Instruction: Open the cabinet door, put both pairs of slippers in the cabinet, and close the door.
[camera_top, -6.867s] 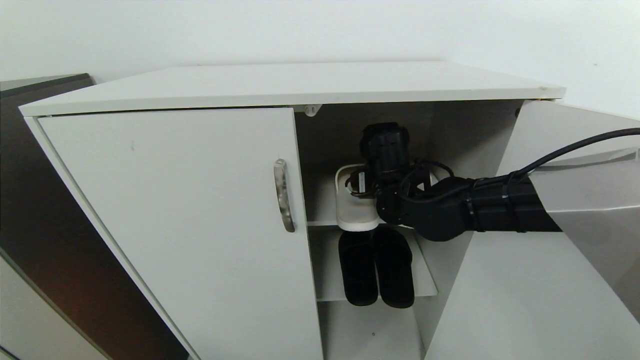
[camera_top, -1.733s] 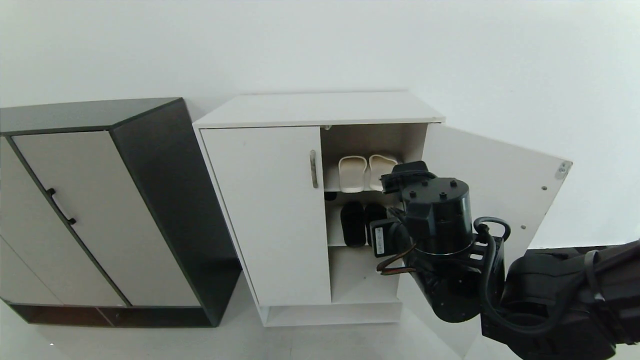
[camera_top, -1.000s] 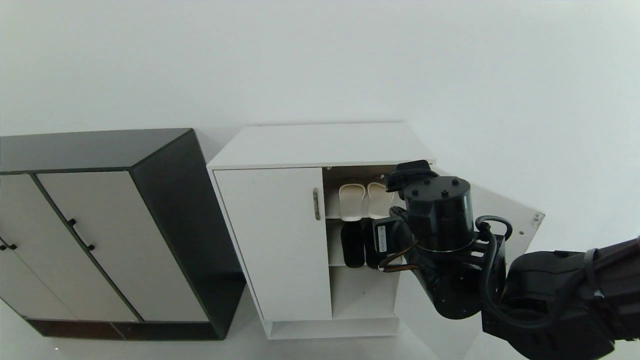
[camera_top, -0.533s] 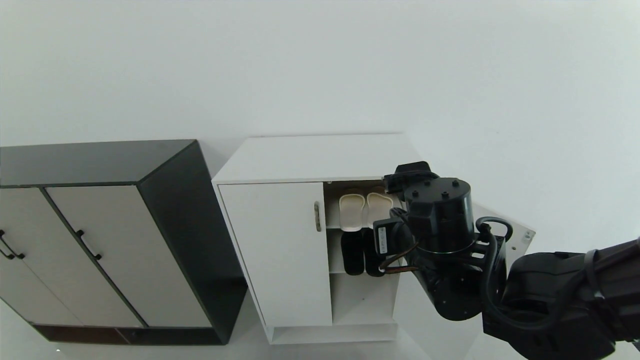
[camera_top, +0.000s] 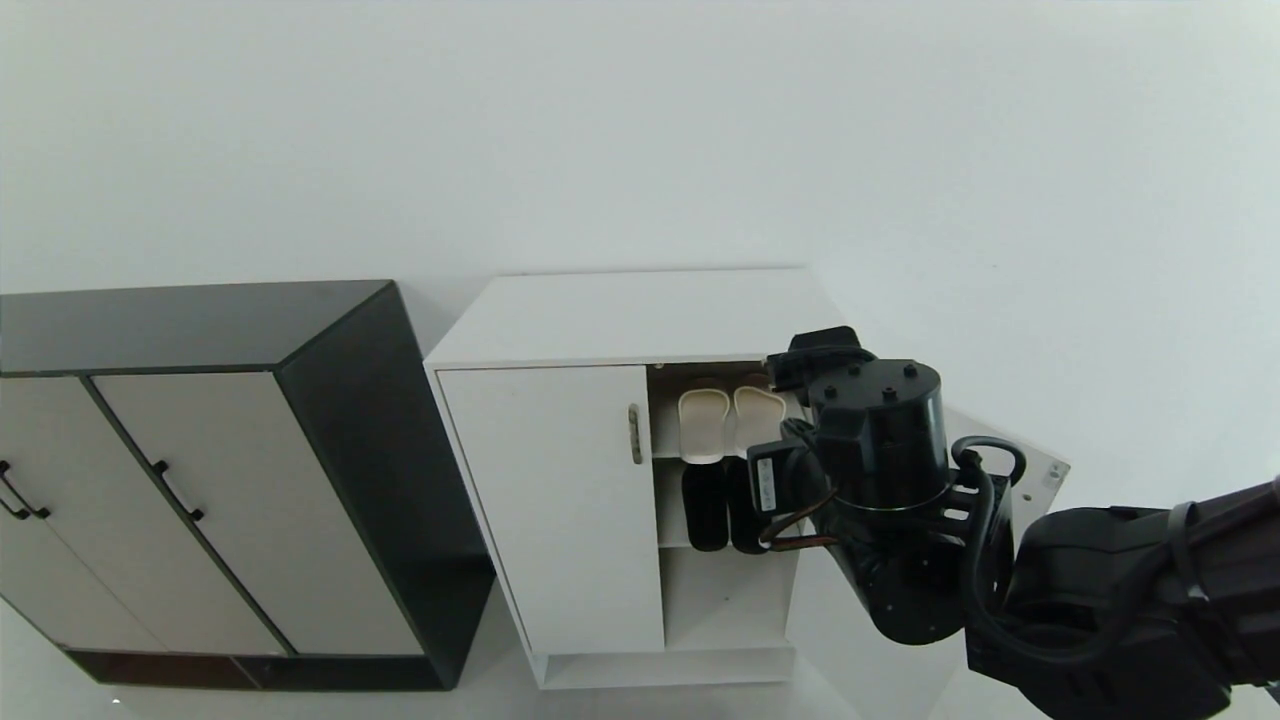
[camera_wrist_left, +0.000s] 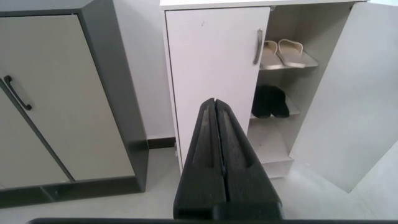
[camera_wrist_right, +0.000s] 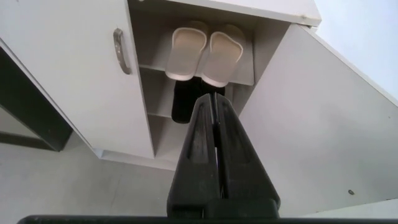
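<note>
Plainly, the open door hangs off the right edge of the cabinet, long axis upright, ahead and right of the right end effector, which looks nearer than the left end effector. Both end effectors are pinched together, holding nothing. The white slippers sit one shelf above the black slippers; no writing is legible.

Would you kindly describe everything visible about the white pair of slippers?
The white slippers are a cream slip-on pair, smooth like foam or rubber. They lie flat, close side by side, on the upper shelf inside the white cabinet, directly above the black slippers. Nothing rests on them.
</note>
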